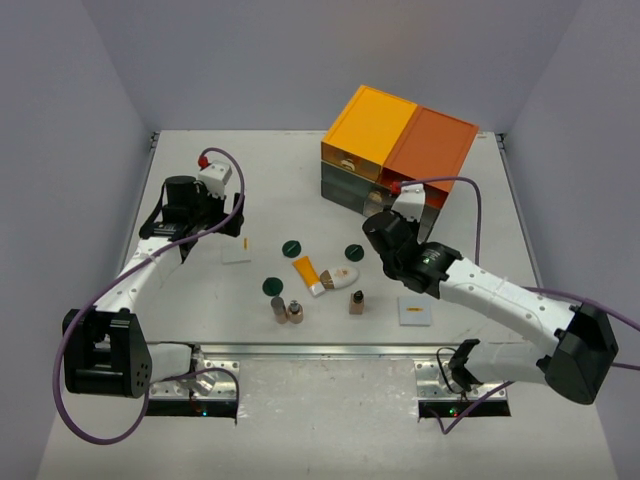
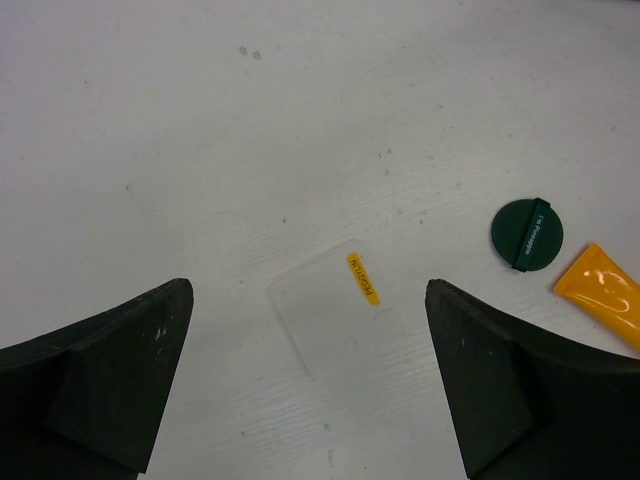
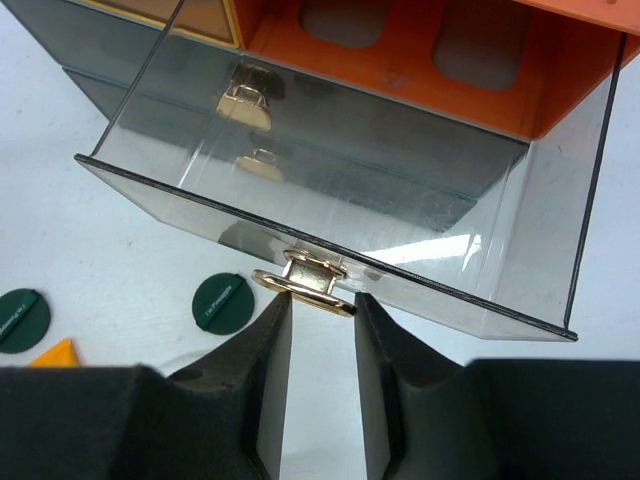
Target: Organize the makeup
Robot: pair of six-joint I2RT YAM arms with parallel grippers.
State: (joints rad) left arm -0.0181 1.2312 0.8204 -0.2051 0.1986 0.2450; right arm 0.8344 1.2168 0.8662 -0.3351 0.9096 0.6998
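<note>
The flat white square (image 2: 330, 315) with a yellow label lies on the table, left of centre (image 1: 236, 250). My left gripper (image 2: 308, 295) is open wide just above it (image 1: 210, 236). Three dark green discs (image 1: 291, 247) (image 1: 354, 253) (image 1: 271, 286), the orange tube (image 1: 307, 271), the white oval piece (image 1: 342, 277) and three tiny brown bottles (image 1: 279, 309) (image 1: 296, 313) (image 1: 356, 301) lie mid-table. My right gripper (image 3: 322, 305) is narrowly open, its fingertips holding the gold handle (image 3: 303, 285) of a pulled-out clear drawer (image 3: 300, 240) between them.
The orange-topped drawer chest (image 1: 395, 150) stands at the back right, with my right gripper (image 1: 378, 222) at its front. A second flat white square (image 1: 415, 311) lies near the right arm. A green disc (image 2: 527, 234) and the orange tube (image 2: 605, 295) lie right of my left gripper.
</note>
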